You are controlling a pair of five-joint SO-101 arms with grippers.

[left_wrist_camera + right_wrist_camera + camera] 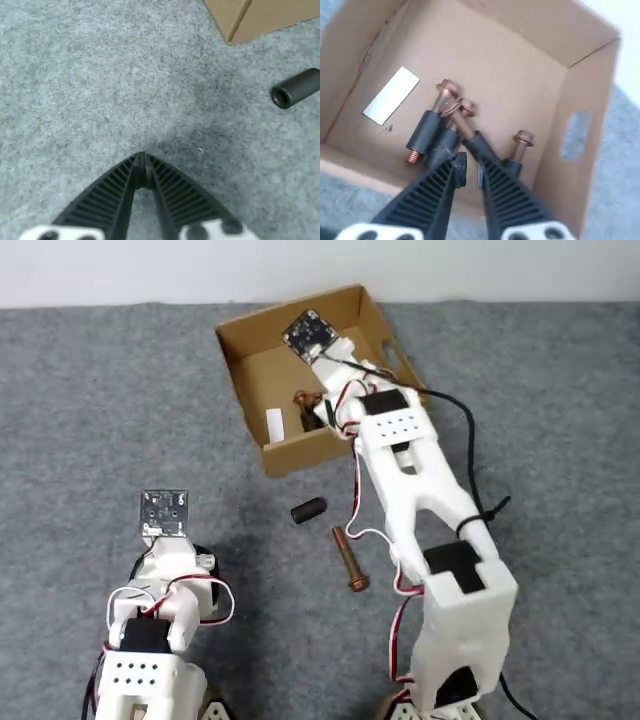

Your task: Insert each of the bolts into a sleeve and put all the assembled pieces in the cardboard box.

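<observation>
Over the cardboard box [580, 70] hangs my right gripper [468, 155], open by a narrow gap with nothing between its fingers. Below it, on the box floor, lie four assembled pieces, each a copper bolt in a black sleeve: one [426, 127] to the side, two close by it, a fourth [520, 145] partly hidden by a finger. In the high view the box [250, 340] stands at the back, with my right gripper [322, 412] inside it. On the carpet lie a loose black sleeve [308, 510] [296, 87] and a loose copper bolt [350, 560]. My left gripper [165, 512] [145, 167] stays shut and empty at the front left.
A white label [391, 95] lies on the box floor. The box has a hand slot [575, 135] in one wall. Grey carpet [100, 390] covers the table, and a box corner [240, 20] shows in the left wrist view. A black cable [470, 440] trails along the right arm.
</observation>
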